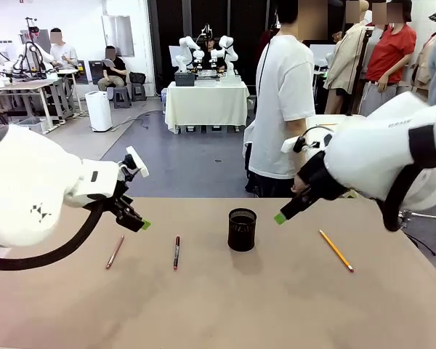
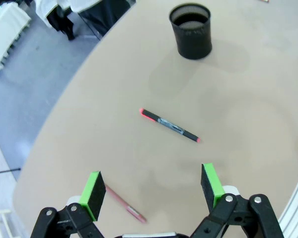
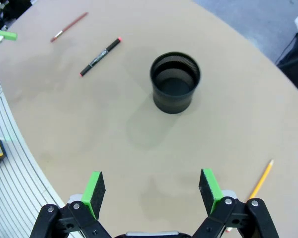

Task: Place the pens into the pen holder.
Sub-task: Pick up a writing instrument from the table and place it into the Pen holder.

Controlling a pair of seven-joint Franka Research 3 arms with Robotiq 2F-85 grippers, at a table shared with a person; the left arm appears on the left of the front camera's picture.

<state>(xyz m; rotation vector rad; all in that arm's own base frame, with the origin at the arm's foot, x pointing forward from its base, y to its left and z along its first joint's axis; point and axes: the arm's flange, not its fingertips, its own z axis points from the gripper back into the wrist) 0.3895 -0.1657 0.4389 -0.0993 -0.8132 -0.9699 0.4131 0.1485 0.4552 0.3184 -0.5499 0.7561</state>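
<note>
Over near-left worktop [image 1: 218, 313], left tool [image 2: 151, 191] hangs spread wide, empty, brownish-red pen [image 2: 124, 203] lying flat beneath; dark pen [image 2: 170, 126] just beyond. Near right, right tool [image 3: 151, 191] released too, empty, yellow pencil [image 3: 260, 179] just beside. Farther, mid-worktop, pen holder [image 1: 241, 230] upright, empty. Step judged: approach before first pick. Next: descend, straddle pen shaft across its width, clamp
</note>
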